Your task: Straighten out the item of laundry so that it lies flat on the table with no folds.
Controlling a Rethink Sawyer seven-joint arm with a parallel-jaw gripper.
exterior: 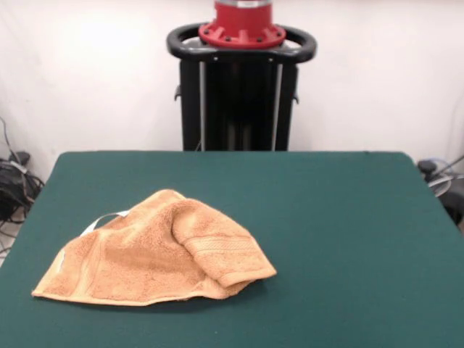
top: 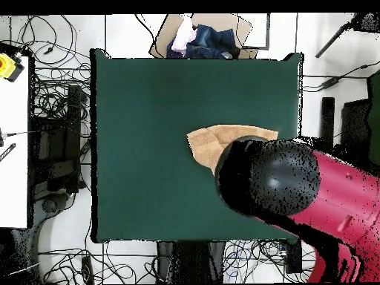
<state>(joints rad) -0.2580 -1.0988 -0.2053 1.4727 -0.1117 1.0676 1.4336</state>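
The orange-tan towel (exterior: 145, 257) lies crumpled on the green table (exterior: 326, 217), at the near left in the front view. One end with a woven border band (exterior: 225, 254) is folded over the top. A small white label (exterior: 107, 219) sticks out at its far left edge. In the overhead view only the towel's left part (top: 209, 142) and top edge show on the table (top: 148, 111). The rest is hidden under the red and black arm (top: 297, 193). The gripper shows in neither view.
The black pedestal with a red part on top stands behind the table's far edge. In the overhead view a cardboard box of clothes (top: 204, 37) sits beyond the table's top edge, and cables lie all round on the floor.
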